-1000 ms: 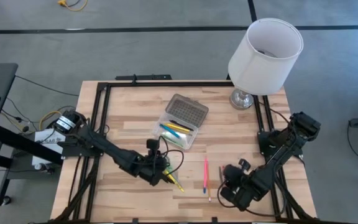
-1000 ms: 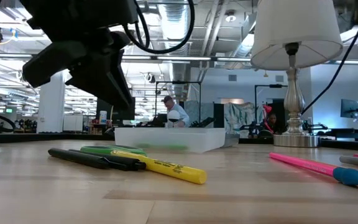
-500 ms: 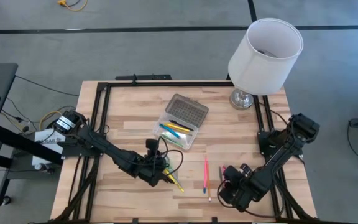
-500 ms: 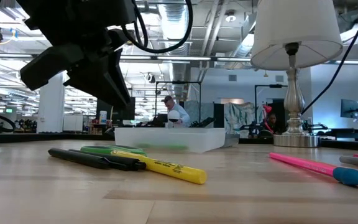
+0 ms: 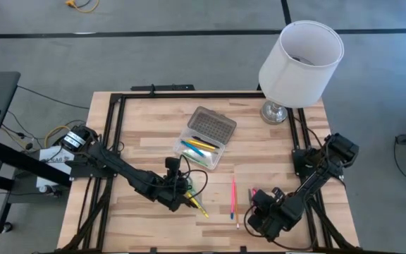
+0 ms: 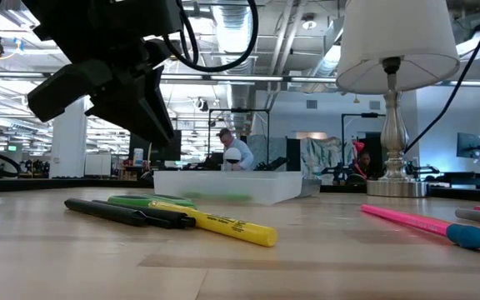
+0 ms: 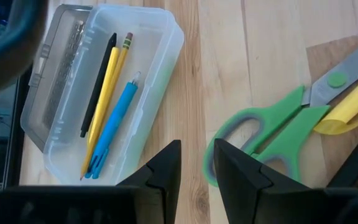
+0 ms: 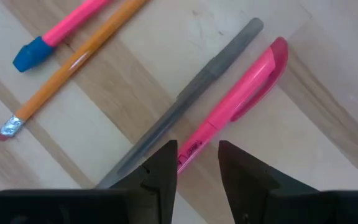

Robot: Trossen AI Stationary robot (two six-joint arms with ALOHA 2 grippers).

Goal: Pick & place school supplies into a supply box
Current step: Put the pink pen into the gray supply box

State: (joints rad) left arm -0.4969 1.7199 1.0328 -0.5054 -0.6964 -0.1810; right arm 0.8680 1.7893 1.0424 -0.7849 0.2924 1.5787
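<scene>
The supply box [image 5: 201, 148] lies open mid-table with its grey lid [image 5: 212, 125] folded back; a black pen, a yellow pencil and a blue pen [image 7: 114, 127] lie inside. My left gripper [image 7: 197, 168] hovers open above the green-handled scissors [image 7: 266, 143] and a yellow highlighter [image 7: 353, 106], clear of both. A black marker [image 6: 132, 214] lies beside them. My right gripper [image 8: 197, 165] stands open, pointing down over a pink highlighter [image 8: 235, 106] and a grey pen [image 8: 191, 112]. An orange pencil [image 8: 73, 62] and a pink pencil [image 5: 233, 197] with a blue cap [image 8: 28, 55] lie flat nearby.
A white-shaded lamp [image 5: 300, 56] stands on its metal base [image 5: 277, 111] at the far right corner. A black frame [image 5: 118, 106] runs along the table's edges. Bare wood lies between the box and the pink pencil. A person shows far off in the room [image 6: 236, 154].
My right gripper has sunk a little toward the pink highlighter and grey pen at the near right, rolling slightly about its own axis; its fingers stay open.
</scene>
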